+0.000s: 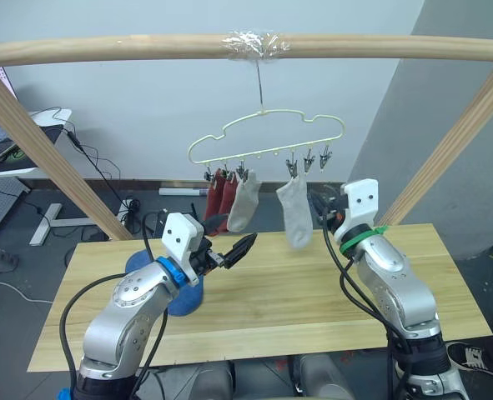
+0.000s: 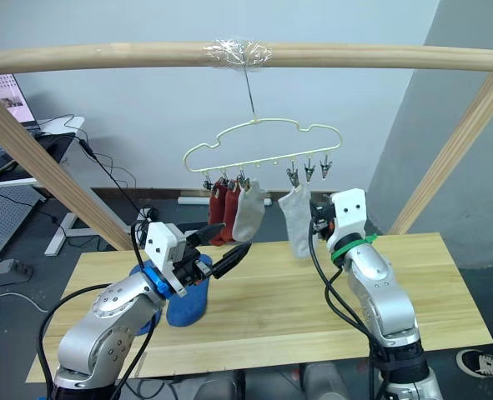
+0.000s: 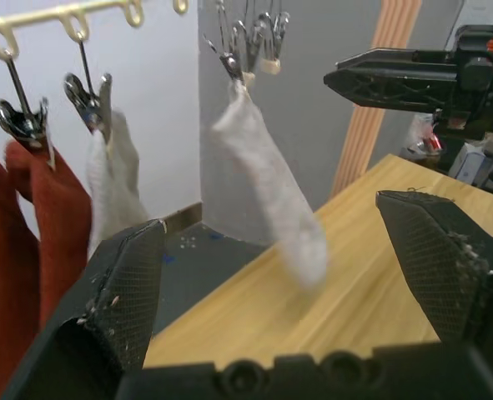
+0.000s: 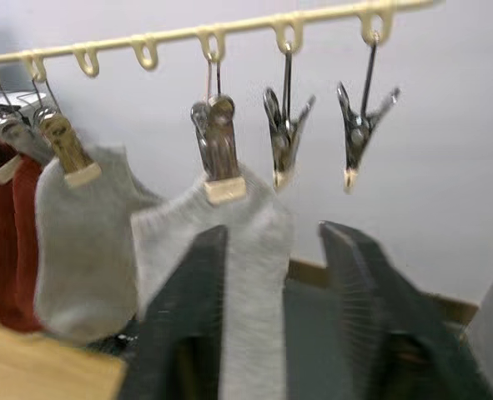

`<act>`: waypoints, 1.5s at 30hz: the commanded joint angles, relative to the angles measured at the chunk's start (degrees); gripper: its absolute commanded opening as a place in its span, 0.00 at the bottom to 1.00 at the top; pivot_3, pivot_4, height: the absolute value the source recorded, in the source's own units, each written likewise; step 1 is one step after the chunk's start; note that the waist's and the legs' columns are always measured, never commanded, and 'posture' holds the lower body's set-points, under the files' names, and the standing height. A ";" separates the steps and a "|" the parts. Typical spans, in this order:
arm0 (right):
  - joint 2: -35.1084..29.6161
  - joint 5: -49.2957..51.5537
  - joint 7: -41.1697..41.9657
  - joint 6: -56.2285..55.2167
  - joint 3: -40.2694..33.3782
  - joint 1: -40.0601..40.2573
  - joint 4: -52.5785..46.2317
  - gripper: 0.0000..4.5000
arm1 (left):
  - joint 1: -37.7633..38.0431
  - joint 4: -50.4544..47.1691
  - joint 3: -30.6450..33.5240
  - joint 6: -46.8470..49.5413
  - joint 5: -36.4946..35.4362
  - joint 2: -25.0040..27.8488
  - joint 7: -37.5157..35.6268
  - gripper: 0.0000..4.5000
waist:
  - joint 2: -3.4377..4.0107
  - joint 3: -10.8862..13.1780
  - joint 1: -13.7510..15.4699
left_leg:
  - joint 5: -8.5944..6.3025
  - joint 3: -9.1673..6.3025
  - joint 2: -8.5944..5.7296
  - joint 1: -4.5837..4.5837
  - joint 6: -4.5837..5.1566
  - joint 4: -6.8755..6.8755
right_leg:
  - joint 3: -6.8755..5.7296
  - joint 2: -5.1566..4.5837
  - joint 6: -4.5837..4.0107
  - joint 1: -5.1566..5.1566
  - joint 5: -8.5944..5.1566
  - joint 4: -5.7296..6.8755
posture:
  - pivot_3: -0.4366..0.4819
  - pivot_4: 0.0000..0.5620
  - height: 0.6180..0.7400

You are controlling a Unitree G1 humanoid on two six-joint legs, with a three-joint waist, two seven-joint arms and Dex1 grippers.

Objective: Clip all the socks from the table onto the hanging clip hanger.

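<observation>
Now four socks hang on the clip hanger (image 1: 267, 137) at upper middle, a blue sock (image 2: 188, 300) lies on the counter (image 1: 296, 292) at lower left, and the left gripper (image 1: 239, 247) is open and the right gripper (image 4: 271, 275) is closing, both empty.

A: What's getting hidden or cut off?

B: The blue socks (image 2: 185, 302) on the table (image 1: 313, 300) are sitting mostly behind the left arm, so I'm not telling whether it's one or two. The two red socks (image 1: 221, 193) are overlapping each other, and the left wrist view is cutting them at its edge.

A: Right side?

B: The right gripper (image 1: 319, 202) is sitting just to the right of the right-hand grey sock (image 1: 295, 213) in the head views. In the right wrist view that sock is blurring and running off the frame's edge, with the fingers (image 4: 188, 308) covering part of it. The pole frame (image 1: 246, 46) is running out of both sides.
</observation>
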 commanded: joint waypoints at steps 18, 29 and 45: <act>7.90 -7.24 -6.07 -11.51 -2.40 -12.15 17.34 0.31 | 1.50 -7.26 0.27 -0.68 -1.27 0.79 0.61 1.00 | 0.00 -0.02 1.67 | 0.00 -0.02 0.00 0.03 0.00 -0.01 | -0.01 0.00 0.06 0.00 0.06 0.10 | 0.51 0.20 1.00; 8.07 -8.21 -7.02 -12.50 -3.44 -13.97 20.49 0.31 | 1.51 -7.85 0.07 -0.34 -1.59 0.97 1.19 1.00 | 0.00 -0.03 1.92 | 0.01 -0.01 0.00 0.06 0.00 0.01 | 0.00 0.00 0.05 0.01 0.07 0.16 | 0.51 0.20 1.00; 8.32 -9.04 -7.19 -12.00 -4.06 -12.81 19.83 0.31 | 0.63 -7.41 -0.24 -0.05 -1.50 0.11 2.54 1.00 | -0.01 -0.04 1.96 | 0.01 0.00 0.00 0.18 0.00 0.03 | 0.02 0.00 0.04 0.06 0.07 0.30 | 0.51 0.21 1.00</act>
